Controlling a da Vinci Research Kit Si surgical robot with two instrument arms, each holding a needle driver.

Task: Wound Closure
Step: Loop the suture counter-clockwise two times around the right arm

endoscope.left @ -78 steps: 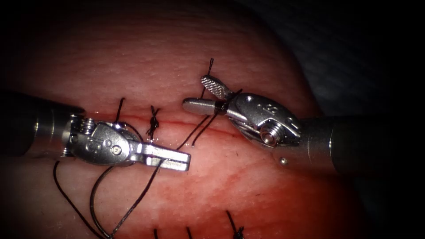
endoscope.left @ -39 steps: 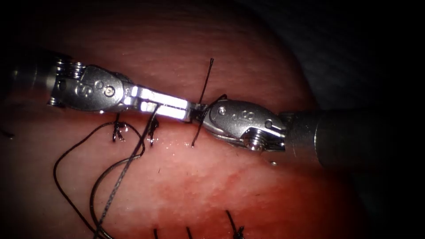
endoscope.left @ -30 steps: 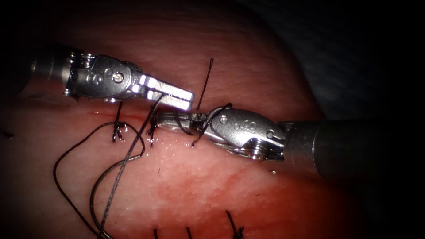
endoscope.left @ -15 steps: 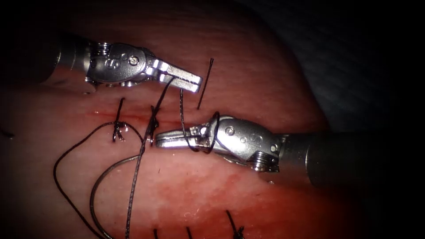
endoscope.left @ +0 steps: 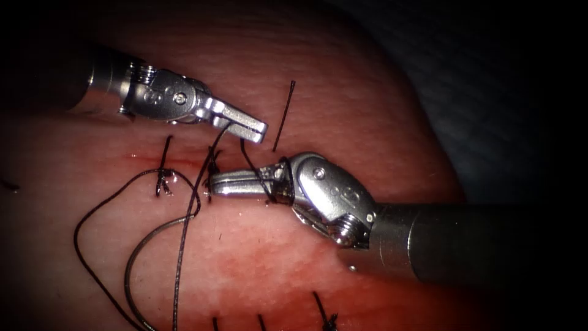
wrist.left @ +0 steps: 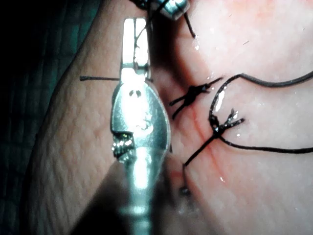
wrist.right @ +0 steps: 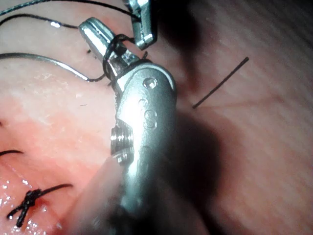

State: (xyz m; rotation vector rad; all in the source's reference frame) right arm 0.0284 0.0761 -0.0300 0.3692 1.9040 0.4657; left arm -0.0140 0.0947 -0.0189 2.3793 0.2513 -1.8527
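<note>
My left tool (endoscope.left: 256,130) sits just beyond the cut (endoscope.left: 141,160), jaws shut on the black thread (endoscope.left: 184,245). From those jaws one strand drops toward the near edge, and another crosses to my right tool (endoscope.left: 212,181). The right tool lies along the cut pointing left, jaws shut, with thread wound around them (endoscope.left: 269,181); I see nothing held at its tip (wrist.right: 90,27). The curved needle (endoscope.left: 130,270) lies free on the tissue (endoscope.left: 275,257), on the near side at the left, held by neither tool. A short thread end (endoscope.left: 283,116) stands up beyond the cut.
Two tied stitches (endoscope.left: 162,181) (endoscope.left: 211,175) sit on the cut left of the right tool's tip. More knots and thread ends (endoscope.left: 324,317) line the near edge. Red fluid stains the tissue below the cut. A slack thread loop (endoscope.left: 82,227) lies at the left.
The left tool rose from the near side to beyond the cut, carrying thread. The right tool's jaws shut, thread wound around them, and it dropped down onto the cut line.
</note>
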